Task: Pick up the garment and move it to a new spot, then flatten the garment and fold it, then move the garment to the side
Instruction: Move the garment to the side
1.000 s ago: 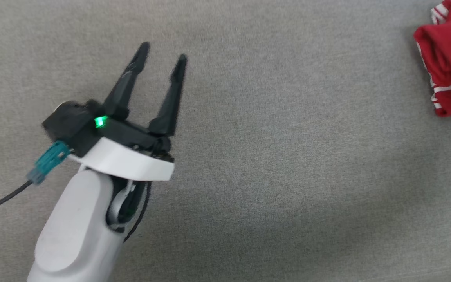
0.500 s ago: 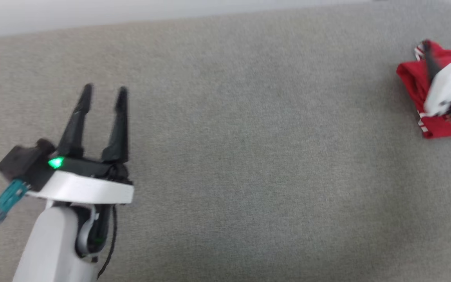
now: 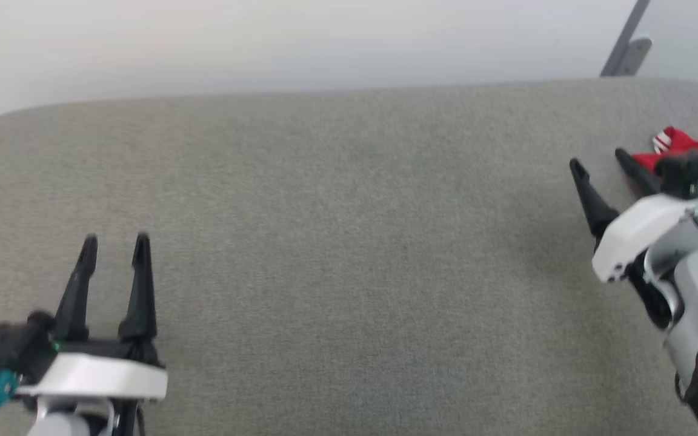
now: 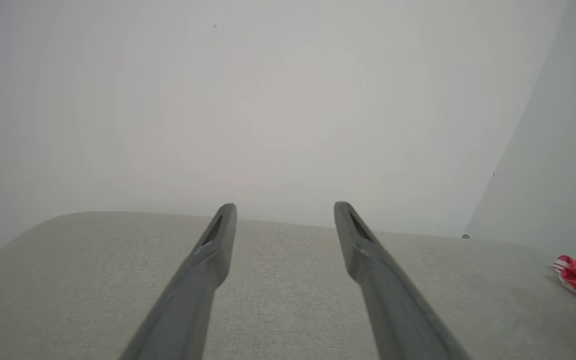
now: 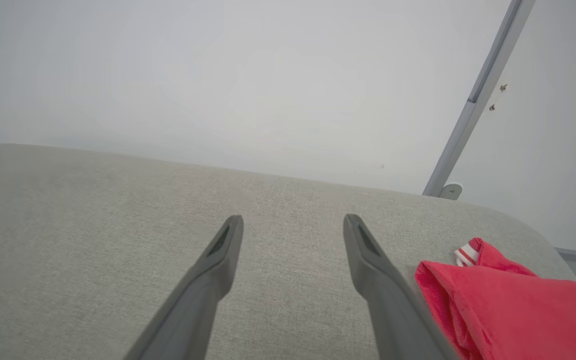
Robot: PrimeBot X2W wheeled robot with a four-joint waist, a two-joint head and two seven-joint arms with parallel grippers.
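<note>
Red T-shirt [image 5: 508,310], likely light and limp, is lying bunched beside the spread right end effector [image 3: 597,158], offering folds for pinching.

Garment [image 5: 508,310] red, red-white striped trim; surface [image 3: 349,242] grey; fingers [image 3: 142,284] black.
</note>
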